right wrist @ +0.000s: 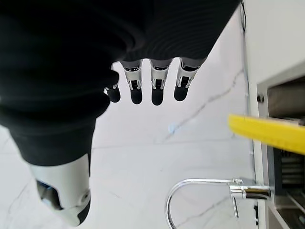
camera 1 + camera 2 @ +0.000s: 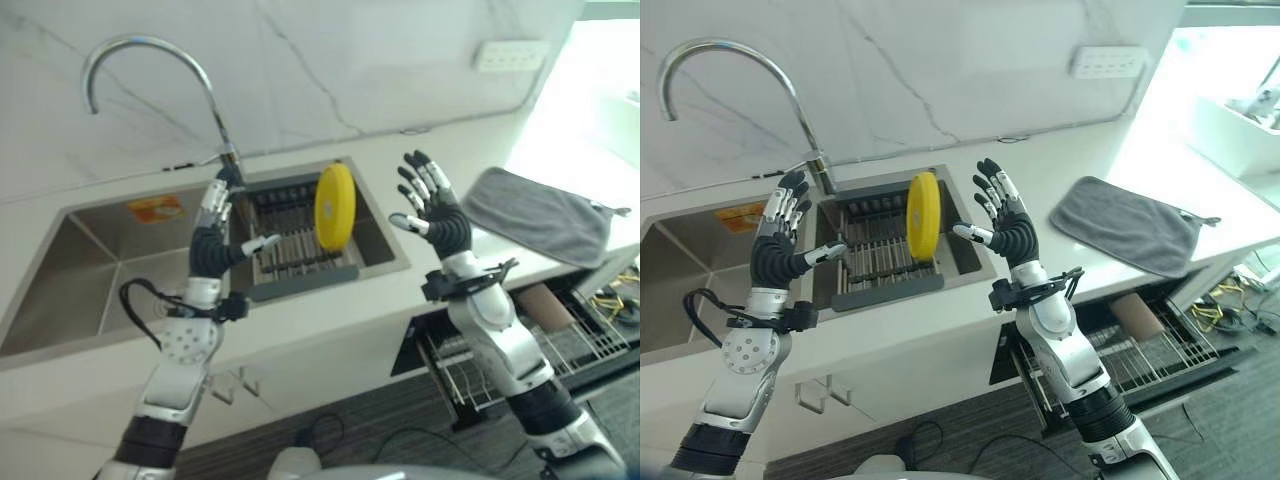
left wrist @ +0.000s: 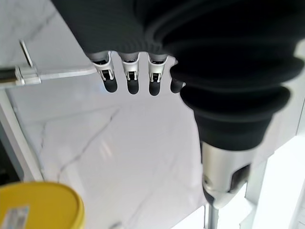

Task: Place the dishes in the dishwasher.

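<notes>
Both hands are hovering spread over the sink and the counter beside it, holding nothing.
Left hand [image 2: 780, 245] is raised with fingers straight by the tap [image 2: 735, 70]; right hand [image 2: 1005, 225] is lifting, fingers splayed, just beside the yellow plate [image 2: 923, 228], which is standing on edge in the rack [image 2: 880, 262]. Grey cloth [image 2: 1130, 225] is lying on the counter [image 2: 1060, 160]; the dishwasher drawer [image 2: 1160, 350] is sitting pulled out below.

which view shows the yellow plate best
The right eye view: the yellow plate stands on edge in the sink rack, whole and unobstructed. The left eye view shows it similarly; each wrist view catches just an edge.
</notes>
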You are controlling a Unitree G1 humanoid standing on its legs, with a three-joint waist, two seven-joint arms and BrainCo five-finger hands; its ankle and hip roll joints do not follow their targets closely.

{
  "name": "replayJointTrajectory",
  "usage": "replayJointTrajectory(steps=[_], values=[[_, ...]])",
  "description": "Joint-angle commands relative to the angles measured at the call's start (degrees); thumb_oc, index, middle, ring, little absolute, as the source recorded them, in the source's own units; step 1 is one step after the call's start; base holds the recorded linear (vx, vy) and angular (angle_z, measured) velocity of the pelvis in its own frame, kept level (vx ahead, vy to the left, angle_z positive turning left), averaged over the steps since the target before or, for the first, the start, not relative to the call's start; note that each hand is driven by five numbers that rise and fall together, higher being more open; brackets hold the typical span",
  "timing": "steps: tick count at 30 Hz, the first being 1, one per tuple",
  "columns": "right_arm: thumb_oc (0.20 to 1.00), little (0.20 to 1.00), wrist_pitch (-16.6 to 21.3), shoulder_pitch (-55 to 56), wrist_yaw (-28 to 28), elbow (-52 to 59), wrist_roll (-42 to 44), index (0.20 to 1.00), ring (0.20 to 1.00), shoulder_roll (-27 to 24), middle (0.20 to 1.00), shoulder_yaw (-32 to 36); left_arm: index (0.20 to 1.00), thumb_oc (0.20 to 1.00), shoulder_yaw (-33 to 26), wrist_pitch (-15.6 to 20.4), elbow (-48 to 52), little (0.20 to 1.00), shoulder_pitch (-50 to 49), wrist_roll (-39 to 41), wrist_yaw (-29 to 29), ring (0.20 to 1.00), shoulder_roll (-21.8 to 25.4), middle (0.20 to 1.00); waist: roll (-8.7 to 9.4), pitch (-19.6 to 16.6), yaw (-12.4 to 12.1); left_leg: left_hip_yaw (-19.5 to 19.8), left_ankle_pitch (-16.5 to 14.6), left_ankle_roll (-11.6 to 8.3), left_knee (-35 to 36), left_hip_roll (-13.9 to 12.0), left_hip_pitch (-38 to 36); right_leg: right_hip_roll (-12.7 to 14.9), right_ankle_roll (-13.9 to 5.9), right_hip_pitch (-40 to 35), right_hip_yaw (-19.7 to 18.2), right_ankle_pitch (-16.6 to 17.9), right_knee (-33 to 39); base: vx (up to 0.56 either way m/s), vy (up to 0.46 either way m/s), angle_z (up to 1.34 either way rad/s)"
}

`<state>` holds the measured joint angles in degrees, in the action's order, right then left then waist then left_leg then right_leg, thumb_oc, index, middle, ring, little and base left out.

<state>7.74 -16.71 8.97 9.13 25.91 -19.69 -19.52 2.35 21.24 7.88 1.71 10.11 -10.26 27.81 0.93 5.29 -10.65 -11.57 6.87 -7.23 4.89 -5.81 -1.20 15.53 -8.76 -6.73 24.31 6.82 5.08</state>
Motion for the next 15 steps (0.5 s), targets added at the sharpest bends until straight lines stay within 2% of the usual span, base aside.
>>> replayJointTrajectory(steps=[1, 6, 11, 12, 15], values=[[1.000, 1.000, 1.62, -4.76, 1.27, -0.54, -0.53, 1.000, 1.000, -0.30, 1.000, 1.46, 1.000, 1.000, 0.22, 2.04, 1.39, 1.000, 2.64, 0.64, 0.95, 1.000, 0.77, 1.000, -1.78, -0.70, -0.98, 3.25, -2.31, 0.94, 0.11, -2.08, -0.80, -4.28, 0.67, -2.80, 2.38, -4.42, -0.23, 0.00, 0.017, 0.06], [1.000, 1.000, 1.50, -6.82, 3.69, -4.55, -1.73, 1.000, 1.000, 0.73, 1.000, 0.41, 1.000, 1.000, 0.14, 1.66, 1.89, 1.000, 2.36, 1.39, 2.84, 1.000, 1.36, 1.000, -1.55, -0.72, -2.81, 4.25, -2.60, 1.52, 0.11, -1.17, -0.57, -3.68, 0.35, -3.22, 3.21, -4.18, -0.29, 0.02, 0.015, 0.01], [1.000, 1.000, 4.70, -11.19, 11.46, -8.87, -3.56, 1.000, 1.000, 2.14, 1.000, 2.42, 1.000, 1.000, 0.71, 1.18, 1.84, 1.000, 2.81, 2.06, 4.89, 1.000, 2.03, 1.000, -1.47, -0.72, -4.53, 5.41, -2.60, 1.96, 0.11, -0.72, -0.20, -3.30, 0.15, -3.62, 3.99, -4.05, -0.34, 0.06, 0.024, 0.18], [1.000, 1.000, 4.03, -11.64, 12.25, -8.77, -3.29, 1.000, 1.000, 1.82, 1.000, 3.28, 1.000, 1.000, 0.57, 1.10, 1.82, 1.000, 2.69, 2.61, 5.36, 1.000, 2.32, 1.000, -1.48, -0.71, -4.83, 5.74, -2.69, 2.04, 0.11, -0.60, -0.16, -3.25, 0.12, -3.70, 4.00, -4.16, -0.36, 0.08, 0.022, 0.16], [1.000, 1.000, 1.73, -11.67, 9.81, -10.18, -0.69, 1.000, 1.000, 1.30, 1.000, 3.83, 1.000, 1.000, 0.13, 0.96, 2.10, 1.000, 2.36, 3.50, 6.59, 1.000, 2.71, 1.000, -1.43, -0.68, -5.14, 5.73, -2.71, 2.09, 0.11, -0.54, -0.09, -3.10, 0.02, -3.72, 4.29, -4.17, -0.33, 0.06, 0.008, 0.06]])
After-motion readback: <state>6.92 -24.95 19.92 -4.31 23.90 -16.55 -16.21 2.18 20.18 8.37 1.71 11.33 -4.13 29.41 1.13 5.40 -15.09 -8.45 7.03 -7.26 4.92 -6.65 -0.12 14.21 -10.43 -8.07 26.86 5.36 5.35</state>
